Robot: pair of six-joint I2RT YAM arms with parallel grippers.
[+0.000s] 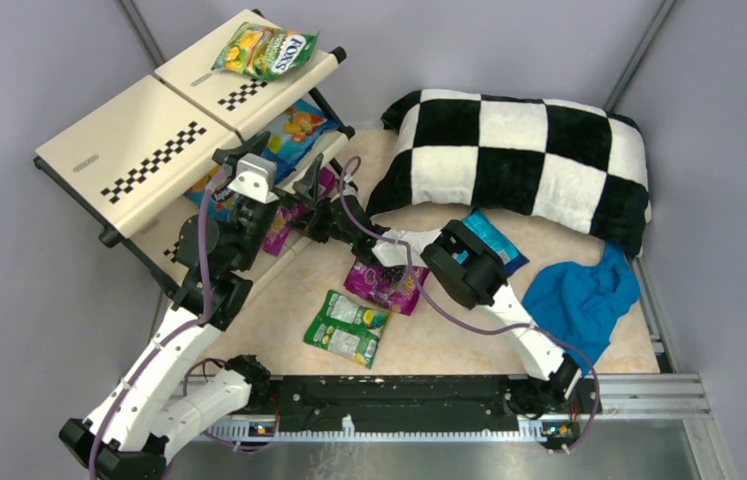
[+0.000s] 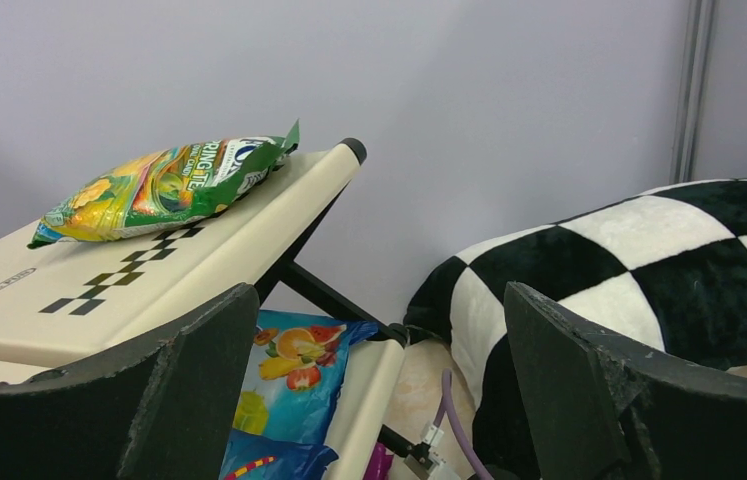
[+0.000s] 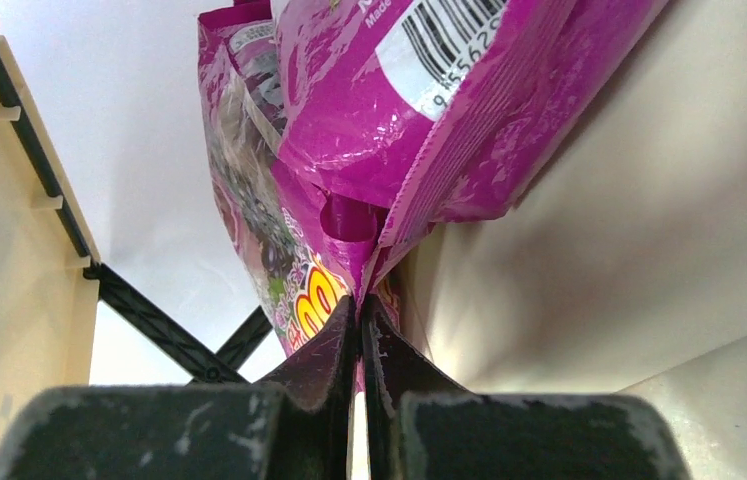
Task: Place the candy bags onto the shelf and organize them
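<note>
Top view: the shelf (image 1: 139,150) stands at the far left of the table, tiers slanting down toward the arms. A green-yellow bag (image 1: 265,50) lies across the right half of the top tier, near its far end. A blue bag (image 1: 299,125) with fruit print rests on the tier below. The left gripper (image 1: 274,160) hovers in front of the middle tier with its fingers spread wide and nothing between them; its wrist view shows both fingers (image 2: 199,380) well apart, framing the blue bag and the edge of the checkered pillow (image 2: 649,270). The right gripper (image 1: 301,208) reaches in low at the bottom tier, fingers pressed together and pinching the lower edge of a magenta bag (image 3: 449,110) that leans against the cream shelf board; the barcode faces the camera. A second magenta bag (image 3: 249,200) with a grape print stands just behind it, touching; I cannot tell whether its edge is caught too. On the table, apart from the shelf: a third magenta bag (image 1: 386,285) below the right forearm, a green-white bag (image 1: 347,327) just nearer the bases, and another blue bag (image 1: 494,240) partly hidden under the right elbow. A blue cloth (image 1: 584,295) lies crumpled at right, in front of the pillow.
</note>
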